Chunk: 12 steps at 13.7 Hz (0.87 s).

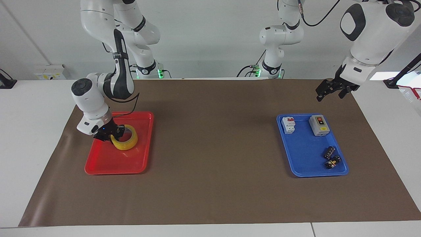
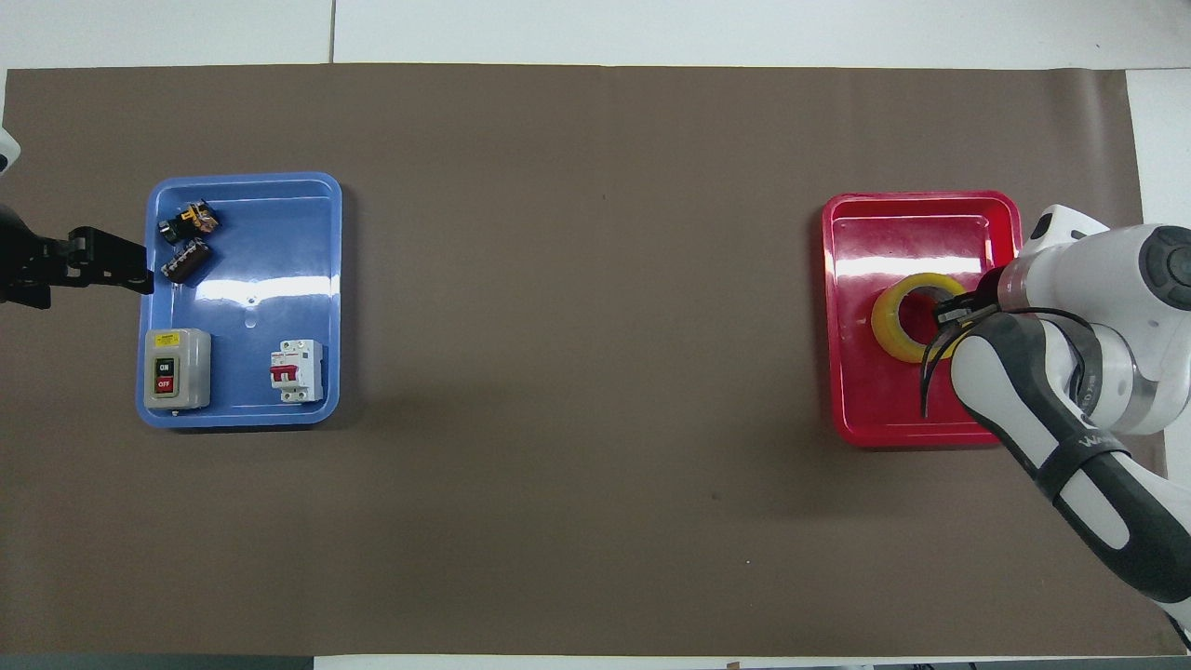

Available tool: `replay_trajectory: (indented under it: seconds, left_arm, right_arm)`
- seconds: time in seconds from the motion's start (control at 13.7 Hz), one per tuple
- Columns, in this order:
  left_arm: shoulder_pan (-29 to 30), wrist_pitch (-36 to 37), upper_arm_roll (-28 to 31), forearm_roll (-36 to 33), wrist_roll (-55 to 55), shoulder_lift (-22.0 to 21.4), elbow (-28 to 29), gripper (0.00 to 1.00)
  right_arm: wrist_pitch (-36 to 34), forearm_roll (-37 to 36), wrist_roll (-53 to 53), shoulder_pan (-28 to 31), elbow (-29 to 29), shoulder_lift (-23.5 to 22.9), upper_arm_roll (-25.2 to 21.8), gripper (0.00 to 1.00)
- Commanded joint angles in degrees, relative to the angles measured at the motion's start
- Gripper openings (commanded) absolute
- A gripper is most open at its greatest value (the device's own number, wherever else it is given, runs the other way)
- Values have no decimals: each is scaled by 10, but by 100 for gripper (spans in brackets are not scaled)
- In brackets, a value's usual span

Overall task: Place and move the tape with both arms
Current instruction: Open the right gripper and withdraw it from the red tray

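I look through two cameras. One sits high across the table [image 1: 210,227] and faces my robots. The other hangs high above the robots and looks steeply down. Both show the whole brown mat [image 2: 595,521], red tray [image 1: 98,166] and blue tray [image 2: 316,195], half a turn apart.

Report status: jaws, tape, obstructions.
Right gripper shut on the tape, in red tray. Left gripper open, waiting above the mat near blue tray. Nothing in the way.
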<state>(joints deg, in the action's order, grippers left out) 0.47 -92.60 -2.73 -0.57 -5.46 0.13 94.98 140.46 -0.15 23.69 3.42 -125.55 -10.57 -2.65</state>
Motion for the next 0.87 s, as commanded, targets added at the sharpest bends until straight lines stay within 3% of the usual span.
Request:
replay_trajectory:
  seconds: [0.0,0.22,0.51,0.8]
  left_arm:
    - [5,-1,-1,15,5,-13,13,100]
    - [5,-2,0,15,5,-13,13,100]
    - [5,-2,0,15,5,-13,13,100]
    - [5,-2,-1,15,5,-13,13,100]
  right_arm:
    - [10,-5,0,10,-8,7,7,99]
    - [-10,-5,-44,2,13,17,8,100]
    - [-165,-18,-163,-35,121,39,7,100]
    - [-285,-26,-254,-35,186,88,12,100]
